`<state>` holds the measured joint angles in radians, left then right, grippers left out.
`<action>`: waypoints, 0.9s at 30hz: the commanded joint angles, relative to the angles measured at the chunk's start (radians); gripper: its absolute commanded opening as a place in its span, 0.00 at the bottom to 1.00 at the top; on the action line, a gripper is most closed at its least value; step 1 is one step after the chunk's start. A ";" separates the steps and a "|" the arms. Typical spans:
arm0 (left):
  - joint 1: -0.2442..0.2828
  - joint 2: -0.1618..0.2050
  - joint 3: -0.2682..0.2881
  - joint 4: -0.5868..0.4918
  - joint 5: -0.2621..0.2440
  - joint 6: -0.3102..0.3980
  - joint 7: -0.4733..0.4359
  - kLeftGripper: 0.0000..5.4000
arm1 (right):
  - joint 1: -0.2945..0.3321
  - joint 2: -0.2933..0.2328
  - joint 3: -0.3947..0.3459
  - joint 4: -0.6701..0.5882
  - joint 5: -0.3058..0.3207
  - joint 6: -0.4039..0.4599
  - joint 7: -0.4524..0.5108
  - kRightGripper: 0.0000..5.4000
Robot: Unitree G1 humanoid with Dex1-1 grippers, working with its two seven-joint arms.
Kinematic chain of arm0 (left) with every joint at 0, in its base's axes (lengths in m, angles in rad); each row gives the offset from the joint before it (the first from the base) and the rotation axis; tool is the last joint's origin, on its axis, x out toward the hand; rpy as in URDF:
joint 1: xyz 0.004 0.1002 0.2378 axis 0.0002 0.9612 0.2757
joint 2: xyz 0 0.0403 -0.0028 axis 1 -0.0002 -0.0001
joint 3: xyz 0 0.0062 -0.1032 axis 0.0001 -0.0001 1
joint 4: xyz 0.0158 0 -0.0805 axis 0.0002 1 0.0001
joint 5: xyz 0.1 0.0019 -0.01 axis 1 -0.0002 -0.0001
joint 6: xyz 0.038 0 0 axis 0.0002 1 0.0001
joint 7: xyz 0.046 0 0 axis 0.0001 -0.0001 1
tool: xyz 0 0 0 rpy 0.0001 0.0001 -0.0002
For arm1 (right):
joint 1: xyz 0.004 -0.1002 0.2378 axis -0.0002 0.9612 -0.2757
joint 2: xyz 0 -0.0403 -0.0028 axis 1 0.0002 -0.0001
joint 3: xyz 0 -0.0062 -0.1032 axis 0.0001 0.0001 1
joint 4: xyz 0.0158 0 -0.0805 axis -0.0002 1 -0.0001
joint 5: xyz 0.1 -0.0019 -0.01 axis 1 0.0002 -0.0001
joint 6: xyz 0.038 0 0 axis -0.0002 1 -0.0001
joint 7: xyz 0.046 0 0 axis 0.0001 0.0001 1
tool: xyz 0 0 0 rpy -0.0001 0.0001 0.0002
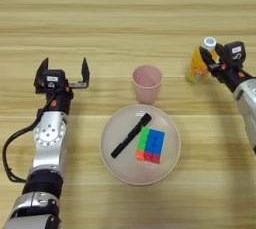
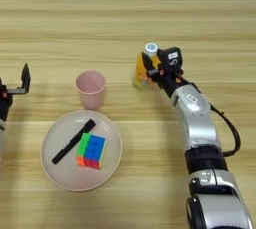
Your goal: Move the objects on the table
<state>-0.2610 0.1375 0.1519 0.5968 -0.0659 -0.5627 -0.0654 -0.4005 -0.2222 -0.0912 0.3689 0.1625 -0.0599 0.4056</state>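
Note:
The multicoloured puzzle cube [image 1: 150,145] lies on a beige plate [image 1: 115,165] near the table's front middle, beside a black marker [image 1: 131,135]. The small orange drink bottle [image 1: 198,69] with a white cap [image 1: 209,42] stands at the right, leaning slightly. My right gripper [image 1: 209,58] reaches in from the right and is shut on the bottle's upper part, one black finger [image 2: 148,65] crossing its front. At the left, away from everything, my left gripper [image 1: 64,67] rests with its fingers spread wide and nothing between them.
An upright pink cup [image 1: 147,83] stands just behind the plate, between the two arms. The light wooden table [image 1: 125,13] stretches far beyond the things. A black cable [image 1: 10,148] loops beside my left forearm.

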 commanded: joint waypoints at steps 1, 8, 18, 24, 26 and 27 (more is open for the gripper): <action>-0.015 0.008 -0.001 0.014 0.009 -0.005 0.000 1.00 | 0.060 -0.020 0.004 -0.165 0.042 0.085 0.030 0.33; -0.019 0.013 0.001 0.022 0.008 -0.007 -0.003 1.00 | 0.169 -0.040 0.017 -0.345 0.073 0.196 0.069 0.33; -0.027 0.018 0.004 0.040 0.006 -0.012 -0.006 1.00 | 0.246 -0.048 0.048 -0.411 0.071 0.240 0.105 0.33; -0.031 0.018 0.004 0.048 0.006 -0.016 -0.006 1.00 | 0.264 -0.047 0.067 -0.404 0.062 0.241 0.114 0.33; -0.032 0.018 0.003 0.050 0.007 -0.017 -0.004 1.00 | 0.267 -0.045 0.072 -0.390 0.059 0.236 0.116 0.33; -0.032 0.017 0.003 0.050 0.007 -0.018 -0.004 1.00 | 0.266 -0.044 0.073 -0.382 0.058 0.234 0.116 0.33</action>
<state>-0.2774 0.1457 0.1538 0.6390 -0.0665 -0.5701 -0.0691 -0.1290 -0.2617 -0.0221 -0.0185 0.2198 0.1855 0.5142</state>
